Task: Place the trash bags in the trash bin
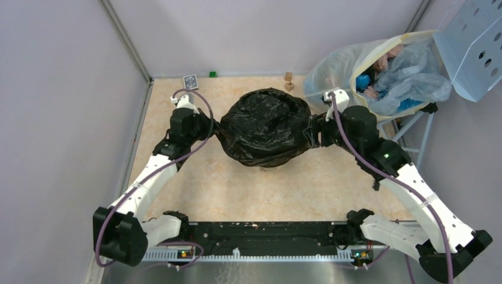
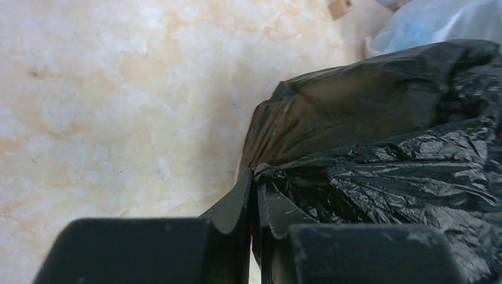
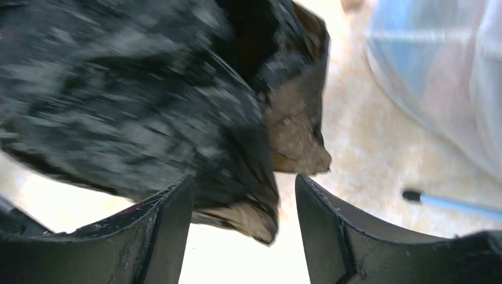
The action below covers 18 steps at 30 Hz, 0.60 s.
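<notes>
Marbled beige table (image 1: 195, 189) below, and the left tool (image 2: 255, 177) is clamped tight on the left edge of the glossy, wrinkly black plastic trash bag (image 1: 266, 127). Right tool (image 3: 244, 178) gapes wide at the bag's right edge, a blurred fold of film between its fingers, ungripped. Bag sits bunched mid-table, draped over the pale cream round bin (image 1: 271, 168), which barely peeks out beneath. Translucent whitish-yellow sack (image 1: 331, 71) slumps at the far right corner.

Bright, even light, faint shadow just below the trash bag (image 1: 265, 127), glare specks on it. Right wrist view motion-blurred (bag smeared); left wrist sharp.
</notes>
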Available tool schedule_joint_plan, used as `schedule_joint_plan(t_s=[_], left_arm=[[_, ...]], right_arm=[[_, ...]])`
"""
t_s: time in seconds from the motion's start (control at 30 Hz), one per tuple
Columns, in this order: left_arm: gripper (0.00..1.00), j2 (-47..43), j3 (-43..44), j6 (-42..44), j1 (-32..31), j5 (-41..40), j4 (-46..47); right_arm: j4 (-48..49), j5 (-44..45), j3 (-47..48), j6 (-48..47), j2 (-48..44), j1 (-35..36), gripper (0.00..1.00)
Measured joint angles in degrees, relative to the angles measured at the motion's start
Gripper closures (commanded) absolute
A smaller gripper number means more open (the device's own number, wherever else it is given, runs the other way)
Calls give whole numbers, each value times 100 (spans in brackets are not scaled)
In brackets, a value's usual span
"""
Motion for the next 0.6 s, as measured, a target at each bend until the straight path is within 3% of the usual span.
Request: schedule_joint_plan(t_s=[0.17,0.27,0.4,0.6], left_arm=[[89,-466,-33,66,4,103,114],[89,-568,-33,118,9,103,122],[90,-573,-33,131,9,101,101],[90,-570,-33,138,9,103,94]], right_arm=[[-70,-831,800,-540,-59,90,36],[-149,-1034,1270,-925,177,546,37],[-358,-1095,2173,-1488,1054,1558,39],[-817,-1047,2839,-1921,2439,2144,39]])
